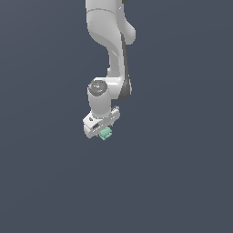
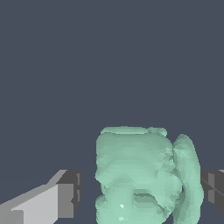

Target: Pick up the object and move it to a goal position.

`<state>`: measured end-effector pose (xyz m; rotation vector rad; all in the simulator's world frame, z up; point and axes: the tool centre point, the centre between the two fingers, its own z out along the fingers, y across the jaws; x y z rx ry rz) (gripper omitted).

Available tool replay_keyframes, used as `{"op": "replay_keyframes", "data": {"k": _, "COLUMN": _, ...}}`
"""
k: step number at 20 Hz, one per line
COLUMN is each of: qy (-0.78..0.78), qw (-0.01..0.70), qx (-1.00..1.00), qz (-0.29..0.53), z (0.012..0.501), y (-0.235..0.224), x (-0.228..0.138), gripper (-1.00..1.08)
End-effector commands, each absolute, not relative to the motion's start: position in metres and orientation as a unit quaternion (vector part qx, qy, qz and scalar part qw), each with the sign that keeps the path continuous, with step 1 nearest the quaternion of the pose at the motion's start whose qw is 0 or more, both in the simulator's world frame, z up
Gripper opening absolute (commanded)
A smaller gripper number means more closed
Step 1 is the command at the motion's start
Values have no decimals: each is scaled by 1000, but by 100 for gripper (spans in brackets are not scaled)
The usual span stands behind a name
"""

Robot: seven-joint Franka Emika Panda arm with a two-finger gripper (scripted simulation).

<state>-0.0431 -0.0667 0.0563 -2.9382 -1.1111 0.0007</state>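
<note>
The object [image 1: 105, 133] is a small mint-green block, roughly cube-shaped, with lumpy, uneven faces and a rounded lobe bulging from one side; it is far smaller than the white gripper [image 1: 103, 134] above it. In the exterior view it sits directly beneath the gripper body, at the fingers' level. In the wrist view the object [image 2: 144, 177] lies between the two dark finger pads [image 2: 73, 192]: one pad appears to touch the lobed side, the other stands clear with a visible gap. Gripper jaws are set wide open, not clamped. Surroundings are uniform dark grey-blue.
</note>
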Motion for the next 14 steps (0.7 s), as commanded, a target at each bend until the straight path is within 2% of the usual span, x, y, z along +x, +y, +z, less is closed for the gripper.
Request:
{"op": "replay_keyframes", "data": {"k": 1, "qy": -354, "qw": 0, "qx": -935, "qz": 0, "z": 46, "y": -67, "x": -43, "gripper": 100}}
{"op": "replay_keyframes", "data": {"k": 6, "qy": -354, "qw": 0, "qx": -935, "qz": 0, "z": 40, "y": -67, "x": -42, "gripper": 100}}
{"op": "replay_keyframes", "data": {"k": 7, "qy": -354, "qw": 0, "qx": -935, "qz": 0, "z": 40, "y": -67, "x": -42, "gripper": -100}}
{"op": "replay_keyframes", "data": {"k": 14, "qy": -354, "qw": 0, "qx": -935, "qz": 0, "z": 40, "y": -67, "x": -42, "gripper": -100}}
